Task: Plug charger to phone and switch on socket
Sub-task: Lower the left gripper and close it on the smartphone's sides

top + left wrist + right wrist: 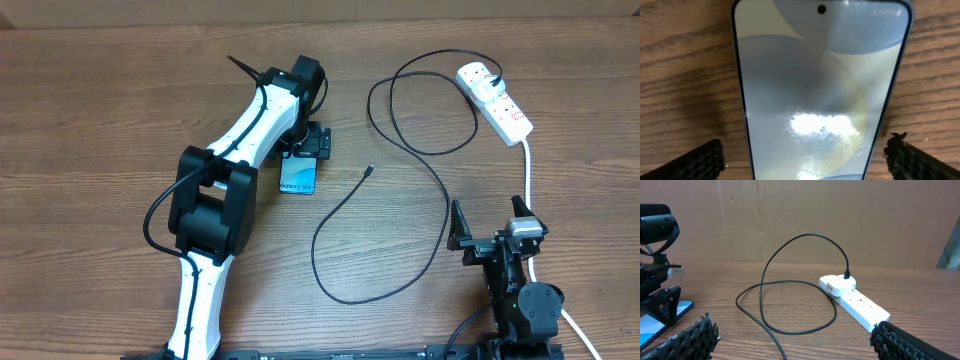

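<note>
**Left claw wide over the phone, plug tip off at 3 o'clock**

Spread wide and holding nothing, with both fingers clear of the frame. Directly beneath: phone, flat on the surface, screen up, long axis running 12 to 6 in the wrist view, so straddled across its narrow width.

Next out, at 3 o'clock of the phone in the overhead view, near but not touching: loose plug tip of the charger, pointing roughly toward 1 o'clock. Closer to the left claw than to the right, by the look of it.

Farther, at 4 o'clock of that tip: right claw, also wide and empty.

Farthest, at 12 o'clock of the right claw: socket, with the white plug head already seated at its far end. Switch position too small to tell.

Probably a matter of steadying the phone first, then fetching the tip across from 3 o'clock.
</note>
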